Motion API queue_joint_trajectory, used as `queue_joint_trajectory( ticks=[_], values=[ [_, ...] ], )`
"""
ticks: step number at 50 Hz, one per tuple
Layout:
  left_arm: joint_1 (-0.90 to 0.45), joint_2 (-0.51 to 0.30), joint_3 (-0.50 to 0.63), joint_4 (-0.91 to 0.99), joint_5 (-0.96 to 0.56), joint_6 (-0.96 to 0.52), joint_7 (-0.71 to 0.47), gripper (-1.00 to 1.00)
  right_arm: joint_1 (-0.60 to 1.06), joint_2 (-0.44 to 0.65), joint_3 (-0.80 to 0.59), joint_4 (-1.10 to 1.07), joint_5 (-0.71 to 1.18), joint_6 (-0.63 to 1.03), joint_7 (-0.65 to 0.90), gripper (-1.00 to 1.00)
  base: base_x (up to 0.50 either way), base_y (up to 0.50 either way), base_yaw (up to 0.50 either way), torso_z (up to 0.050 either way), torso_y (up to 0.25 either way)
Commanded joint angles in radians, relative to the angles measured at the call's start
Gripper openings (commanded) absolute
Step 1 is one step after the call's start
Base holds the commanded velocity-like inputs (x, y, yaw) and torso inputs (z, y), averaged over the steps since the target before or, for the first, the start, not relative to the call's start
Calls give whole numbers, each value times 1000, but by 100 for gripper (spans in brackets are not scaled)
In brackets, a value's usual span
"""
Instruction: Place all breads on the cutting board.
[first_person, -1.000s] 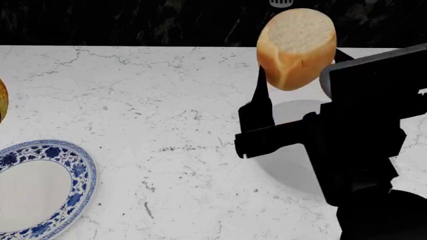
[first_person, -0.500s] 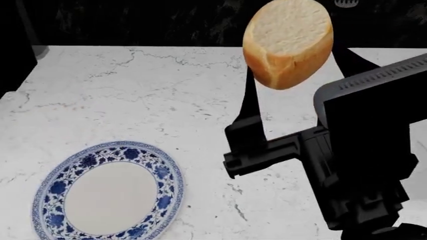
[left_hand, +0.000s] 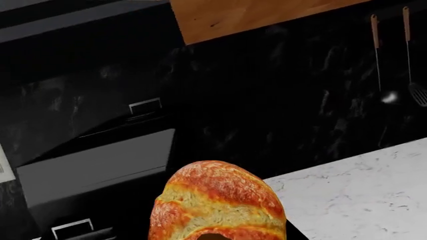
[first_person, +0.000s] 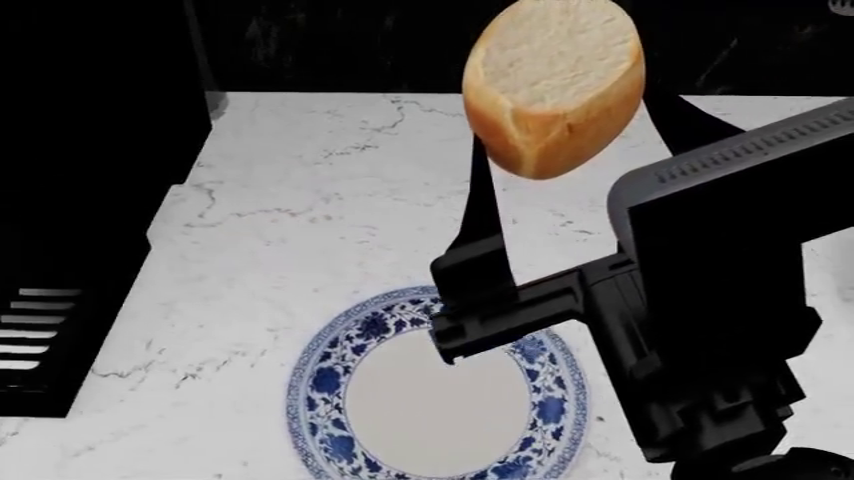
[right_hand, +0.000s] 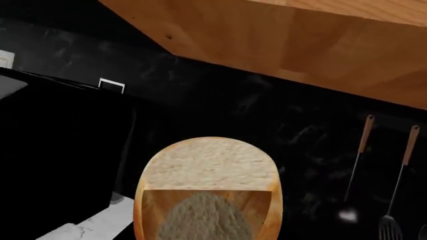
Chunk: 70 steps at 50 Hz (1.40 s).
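Plate (first_person: 334, 400) under raised loaf chunk (first_person: 554, 85), hanging utensils (right_hand: 393, 185)

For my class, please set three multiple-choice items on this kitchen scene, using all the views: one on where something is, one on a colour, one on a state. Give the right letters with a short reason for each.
1. Where is the tan-crusted loaf chunk with the pale cut end?
A. Lying on the plate
B. Held up in the air above the counter
C. Lying on the white marble counter

2. What colour is the pattern on the round plate's rim?
A. Blue
B. Green
C. Red

3. What does the left wrist view show close to its camera?
A. Nothing but counter
B. A metal spoon
C. A round orange-golden roll with a scored crust

Answers:
1 B: the loaf chunk sits raised between the right gripper fingers, clear of the white marble counter.
2 A: the plate has a blue floral rim around a plain white centre.
3 C: the roll fills the lower part of that view, apparently at the left gripper, which is not itself visible.
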Motion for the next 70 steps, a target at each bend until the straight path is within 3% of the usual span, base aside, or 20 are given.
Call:
queue_joint_trajectory(
  ticks=[1, 70],
  values=[
    [11, 15, -22, -15, 12, 7, 13, -100, 3, -12, 11, 0, -25, 1, -25, -100, 0, 500, 0, 0, 0],
    [41, 5, -44, -28, 56, 24, 51, -100, 15, -11, -5, 26, 12, -2, 14, -100, -41, 500, 0, 0, 0]
  ],
)
